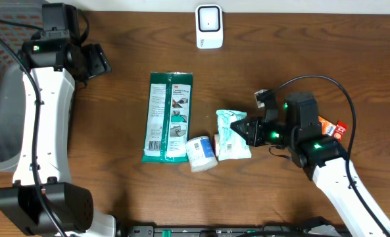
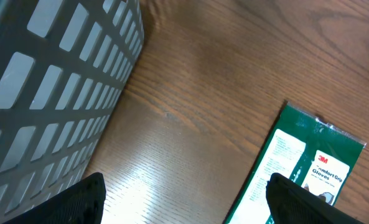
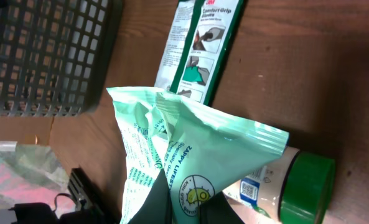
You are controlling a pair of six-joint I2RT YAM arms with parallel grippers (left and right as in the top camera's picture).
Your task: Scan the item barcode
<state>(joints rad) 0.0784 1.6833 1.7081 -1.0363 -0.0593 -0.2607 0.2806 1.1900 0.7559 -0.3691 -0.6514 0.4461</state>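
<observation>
The right gripper (image 1: 250,131) is pinched shut on one edge of the pale green pouch (image 1: 232,137) at mid-worktop (image 1: 326,59) beside a small bottle (image 1: 201,153); the pouch looks light, soft and floppy, best held by its sealed seam, while the left gripper (image 1: 98,60) stands apart and empty.

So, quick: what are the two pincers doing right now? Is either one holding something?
Left pincer: open, holding nothing.
Right pincer: closed, holding the light green pouch.
</observation>
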